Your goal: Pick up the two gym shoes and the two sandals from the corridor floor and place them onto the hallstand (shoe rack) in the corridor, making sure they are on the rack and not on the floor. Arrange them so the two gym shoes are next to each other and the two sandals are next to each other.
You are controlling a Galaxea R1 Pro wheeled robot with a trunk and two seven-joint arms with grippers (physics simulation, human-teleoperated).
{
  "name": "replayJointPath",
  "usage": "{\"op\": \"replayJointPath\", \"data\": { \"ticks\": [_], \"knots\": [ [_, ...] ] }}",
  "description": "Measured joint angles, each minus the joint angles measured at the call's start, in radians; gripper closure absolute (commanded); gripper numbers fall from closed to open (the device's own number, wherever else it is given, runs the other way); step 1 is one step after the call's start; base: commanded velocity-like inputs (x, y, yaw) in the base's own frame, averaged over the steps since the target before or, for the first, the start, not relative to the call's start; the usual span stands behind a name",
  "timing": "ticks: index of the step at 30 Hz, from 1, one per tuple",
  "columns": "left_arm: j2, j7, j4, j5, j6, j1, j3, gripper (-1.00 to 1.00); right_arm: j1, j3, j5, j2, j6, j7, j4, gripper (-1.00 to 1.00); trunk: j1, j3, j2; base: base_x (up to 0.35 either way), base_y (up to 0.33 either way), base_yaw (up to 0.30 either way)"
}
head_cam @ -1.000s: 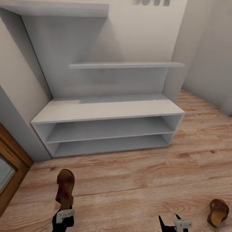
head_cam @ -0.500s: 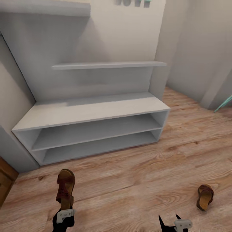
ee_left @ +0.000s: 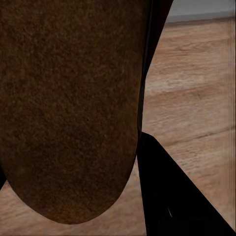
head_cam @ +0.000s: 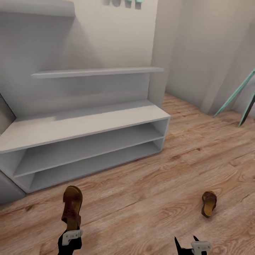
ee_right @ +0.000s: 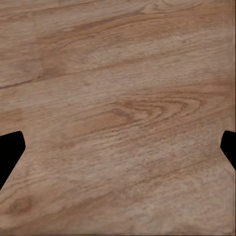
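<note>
While your left gripper (head_cam: 71, 226) gripped one dark-brown sandal (head_cam: 72, 208) by its heel end, toe pointing away toward the hallstand (head_cam: 85, 122), you had a narrow strip of bare corridor floor (head_cam: 141, 198) between that sandal and the rack's lower front edge. The rack's right end stopped short of the wall corner, and the planks ran on past it toward a pair of slanted teal legs (head_cam: 235, 97) at the far right. Its bench top and both open shelves beneath stood bare, as did the narrow wall shelf (head_cam: 95, 72) above. In the left wrist view the held sandal (ee_left: 69, 108) showed as a broad, grainy brown footbed with a rounded end, one dark finger (ee_left: 172, 196) beside it. The second sandal (head_cam: 209, 203) lay flat on the floor well to the right of the held one, apart from the rack, its tan footbed up under a brown strap. Your right gripper (head_cam: 187, 244) hung near that sandal with its jaws spread wide over plain wood grain (ee_right: 118, 118), gripping nothing.
</note>
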Motion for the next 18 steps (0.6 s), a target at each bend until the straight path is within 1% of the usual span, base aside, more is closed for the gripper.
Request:
{"op": "replayJointPath", "data": {
  "ticks": [18],
  "knots": [
    [0.000,0.000,0.000,0.000,0.000,0.000,-0.001,1.00,0.000,0.000,0.000,0.000,0.000,0.000,0.000,-1.00,0.000,0.000,0.000,0.000,0.000,-0.268]
  ]
}}
